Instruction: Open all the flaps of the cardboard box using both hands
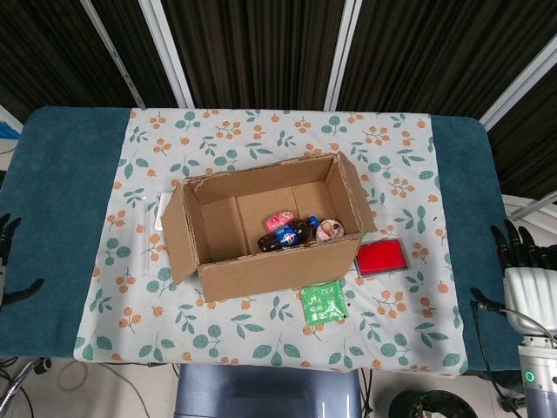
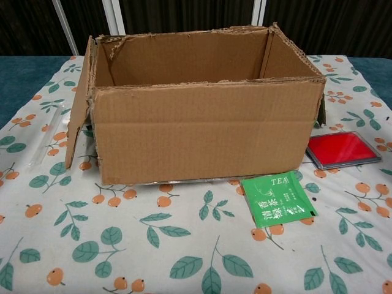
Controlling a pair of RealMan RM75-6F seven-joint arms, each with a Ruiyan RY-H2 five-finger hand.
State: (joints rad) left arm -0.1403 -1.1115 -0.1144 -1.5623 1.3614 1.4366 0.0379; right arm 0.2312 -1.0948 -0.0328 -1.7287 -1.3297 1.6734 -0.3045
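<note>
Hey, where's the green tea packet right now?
The green tea packet lies flat on the floral tablecloth, just in front of the cardboard box near its right front corner, with the red case to its right.

I see a floral cloth (image 1: 261, 144) over the teal table (image 1: 61, 183); a green tea packet (image 2: 278, 199) lies on it; a red case (image 2: 343, 149) sits near it; dark curtains (image 1: 261, 43) hang behind.

Matt corrugated cardboard box (image 2: 202, 131), printed floral tablecloth (image 2: 184, 245), glossy red case (image 2: 343, 149)
</note>
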